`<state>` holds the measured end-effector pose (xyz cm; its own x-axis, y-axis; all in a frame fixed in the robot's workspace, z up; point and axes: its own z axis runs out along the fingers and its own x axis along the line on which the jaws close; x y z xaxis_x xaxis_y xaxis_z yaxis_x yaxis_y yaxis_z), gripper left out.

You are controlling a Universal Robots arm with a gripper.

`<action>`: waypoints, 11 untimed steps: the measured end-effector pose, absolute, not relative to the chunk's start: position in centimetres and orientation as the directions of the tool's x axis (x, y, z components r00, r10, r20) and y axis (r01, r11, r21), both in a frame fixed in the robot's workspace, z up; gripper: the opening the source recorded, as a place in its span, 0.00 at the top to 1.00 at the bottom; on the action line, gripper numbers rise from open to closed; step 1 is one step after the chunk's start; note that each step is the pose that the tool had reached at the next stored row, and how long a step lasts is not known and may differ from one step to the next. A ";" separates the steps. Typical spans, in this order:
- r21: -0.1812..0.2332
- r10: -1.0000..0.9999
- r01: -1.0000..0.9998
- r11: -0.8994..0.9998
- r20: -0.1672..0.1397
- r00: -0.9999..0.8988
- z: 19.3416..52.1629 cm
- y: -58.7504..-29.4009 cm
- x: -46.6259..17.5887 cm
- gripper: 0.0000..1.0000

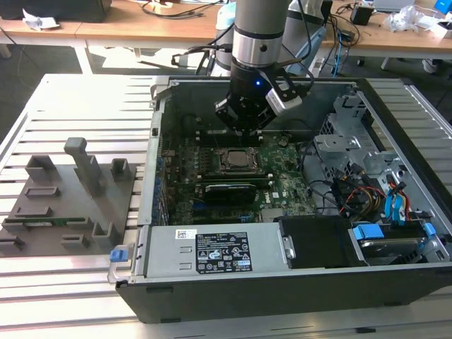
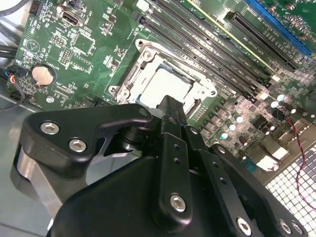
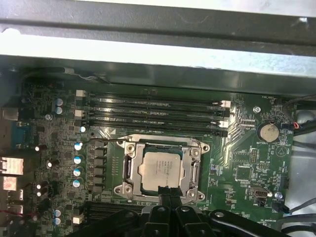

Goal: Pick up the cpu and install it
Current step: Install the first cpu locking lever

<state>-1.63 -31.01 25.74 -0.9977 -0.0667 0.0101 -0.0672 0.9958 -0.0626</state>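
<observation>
Black gripper (image 2: 170, 102), fingers closed together and empty, hovers just above the cpu (image 3: 160, 170), which lies flat in its socket (image 3: 129, 170). Any contact is probably best kept gentle and vertical.

Robotics lab, slotted metal bench (image 1: 85, 99), open computer case (image 1: 282, 289), cable-strewn desks (image 1: 127, 28)

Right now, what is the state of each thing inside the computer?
cpu: lying in its socket, top bare.
hand: low over the socket, at the cpu's edge; contact unclear.
computer case: side open.
memory slots: empty but for one memory stick.
coin battery: in its holder.
</observation>
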 end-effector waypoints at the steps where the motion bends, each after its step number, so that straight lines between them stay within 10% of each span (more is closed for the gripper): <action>1: -0.063 -0.067 -0.067 0.996 0.010 -0.998 25.7 -31.0 -1.6 0.89; 11: -0.065 -0.066 -0.067 0.996 0.010 -0.998 26.2 -31.0 -1.8 0.89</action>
<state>-1.76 -31.01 26.22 -0.9977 -0.0663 0.0102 -0.0668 0.9957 -0.0650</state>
